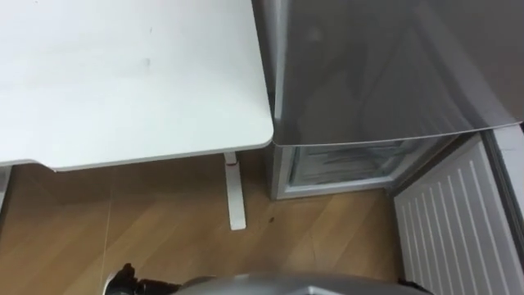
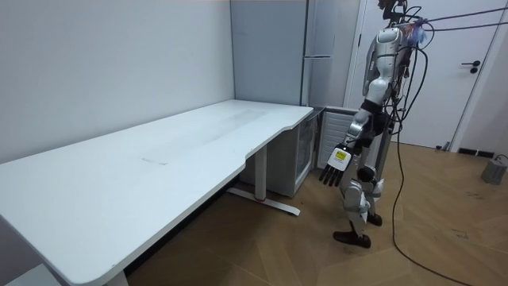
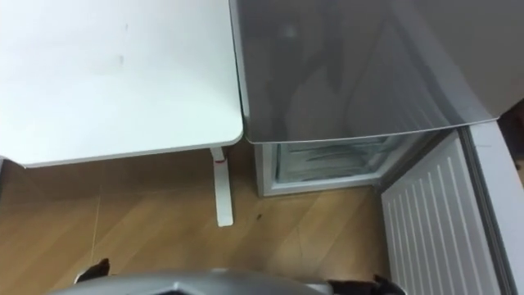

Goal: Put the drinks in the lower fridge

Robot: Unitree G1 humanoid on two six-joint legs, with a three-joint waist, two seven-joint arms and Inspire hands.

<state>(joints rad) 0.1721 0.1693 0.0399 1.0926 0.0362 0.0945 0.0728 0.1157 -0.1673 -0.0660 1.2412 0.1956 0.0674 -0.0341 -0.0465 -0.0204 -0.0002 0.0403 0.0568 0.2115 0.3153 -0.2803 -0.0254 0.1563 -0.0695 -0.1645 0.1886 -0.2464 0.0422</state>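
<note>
A tall grey fridge [image 1: 385, 65] stands ahead of me and to my right, its upper door closed. The lower compartment [image 1: 344, 164] stands open and clear drawer fronts show inside it. Its lower door [image 1: 450, 221] is swung out to my right, white ribbed inner side up. In the room view I stand upright on the wood floor facing the fridge [image 2: 317, 48], a step back from it. My left hand [image 2: 333, 168] hangs at my side with relaxed straight fingers and holds nothing.
A long white table [image 1: 123, 74] runs along my left, its corner close to the fridge and its white leg [image 1: 235, 192] on the floor. A closed white room door [image 2: 468, 71] and a small grey object [image 2: 494, 171] lie behind me.
</note>
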